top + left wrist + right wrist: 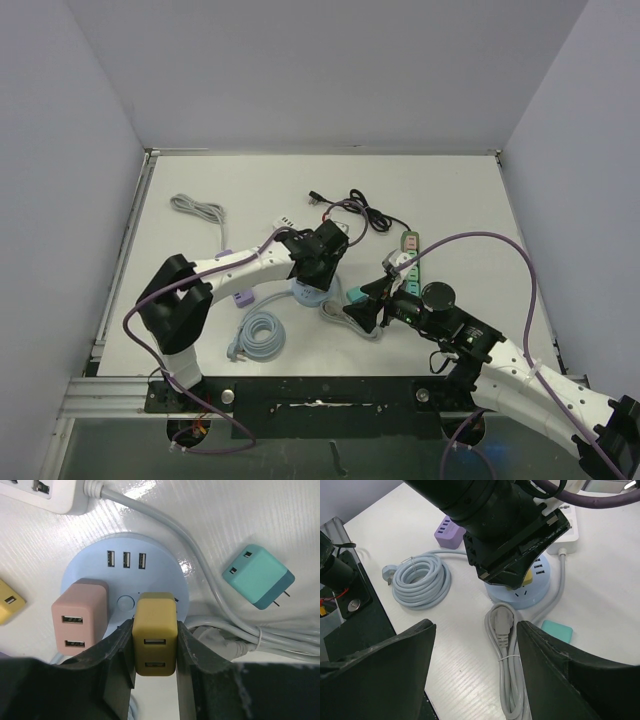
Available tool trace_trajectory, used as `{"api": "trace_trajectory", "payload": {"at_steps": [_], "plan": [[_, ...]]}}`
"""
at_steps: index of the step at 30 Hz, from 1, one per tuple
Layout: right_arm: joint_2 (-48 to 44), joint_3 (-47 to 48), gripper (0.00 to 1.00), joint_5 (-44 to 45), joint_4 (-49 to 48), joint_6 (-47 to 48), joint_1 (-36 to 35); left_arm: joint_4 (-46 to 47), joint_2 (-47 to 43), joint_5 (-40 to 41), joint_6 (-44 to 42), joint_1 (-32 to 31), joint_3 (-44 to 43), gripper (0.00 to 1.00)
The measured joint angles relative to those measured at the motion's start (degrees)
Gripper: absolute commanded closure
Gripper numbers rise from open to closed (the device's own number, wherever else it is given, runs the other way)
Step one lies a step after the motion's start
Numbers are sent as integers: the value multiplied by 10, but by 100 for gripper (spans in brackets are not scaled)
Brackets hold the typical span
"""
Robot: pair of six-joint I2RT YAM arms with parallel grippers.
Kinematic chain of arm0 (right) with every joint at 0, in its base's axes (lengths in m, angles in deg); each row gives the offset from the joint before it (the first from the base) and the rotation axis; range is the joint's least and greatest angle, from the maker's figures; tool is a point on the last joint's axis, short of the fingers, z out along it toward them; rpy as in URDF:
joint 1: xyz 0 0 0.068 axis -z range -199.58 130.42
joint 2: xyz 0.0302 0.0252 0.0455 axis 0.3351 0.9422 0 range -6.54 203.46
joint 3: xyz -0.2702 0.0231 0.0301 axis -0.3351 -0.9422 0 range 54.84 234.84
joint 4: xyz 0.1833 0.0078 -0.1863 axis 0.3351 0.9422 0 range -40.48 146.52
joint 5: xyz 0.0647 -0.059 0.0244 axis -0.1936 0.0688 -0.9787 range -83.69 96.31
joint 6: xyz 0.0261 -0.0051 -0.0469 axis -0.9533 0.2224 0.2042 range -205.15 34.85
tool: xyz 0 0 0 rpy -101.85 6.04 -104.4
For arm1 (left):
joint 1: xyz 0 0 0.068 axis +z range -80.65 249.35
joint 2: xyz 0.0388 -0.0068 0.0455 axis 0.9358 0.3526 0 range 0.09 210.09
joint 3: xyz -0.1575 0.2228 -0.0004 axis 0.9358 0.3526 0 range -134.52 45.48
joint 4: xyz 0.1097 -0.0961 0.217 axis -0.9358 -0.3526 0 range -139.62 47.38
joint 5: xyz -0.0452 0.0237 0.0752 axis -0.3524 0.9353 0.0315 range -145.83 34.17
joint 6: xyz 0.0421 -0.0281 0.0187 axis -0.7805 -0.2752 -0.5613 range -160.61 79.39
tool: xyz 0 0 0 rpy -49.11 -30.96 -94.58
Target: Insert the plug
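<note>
A round light-blue power hub (125, 565) lies on the white table, also in the top view (312, 295) and the right wrist view (535, 587). My left gripper (154, 640) is shut on a mustard-yellow USB charger plug (155, 630), held upright against the hub's top beside its centre button; its prongs are hidden. A pink charger (80, 617) sits plugged into the hub next to it. In the top view the left gripper (318, 262) is right over the hub. My right gripper (476, 630) is open and empty, hovering just right of the hub (362, 312).
A teal charger (257, 577) lies right of the hub. A tied grey cable (507, 670) lies under the right gripper. A coiled blue cable (420, 577), a purple charger (449, 532), a white power strip (45, 492), a green-white strip (410, 255) and a black cable (365, 215) lie around.
</note>
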State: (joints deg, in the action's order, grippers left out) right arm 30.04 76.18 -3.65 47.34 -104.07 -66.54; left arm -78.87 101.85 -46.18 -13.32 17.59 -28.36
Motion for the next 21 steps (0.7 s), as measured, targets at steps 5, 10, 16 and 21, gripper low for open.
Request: {"api": "trace_trajectory", "payload": {"at_steps": [5, 10, 16, 21], "plan": [[0, 0, 34, 6, 2, 0, 0, -13, 12, 0, -16, 4, -9, 99], [0, 0, 34, 14, 2, -2, 0, -16, 17, -11, -27, 8, -14, 99], [-1, 0, 34, 17, 5, -2, 0, -11, 37, -32, -41, 14, -21, 100], [-13, 0, 35, 21, 7, -2, 0, -11, 50, -49, -45, 21, -32, 100]]}}
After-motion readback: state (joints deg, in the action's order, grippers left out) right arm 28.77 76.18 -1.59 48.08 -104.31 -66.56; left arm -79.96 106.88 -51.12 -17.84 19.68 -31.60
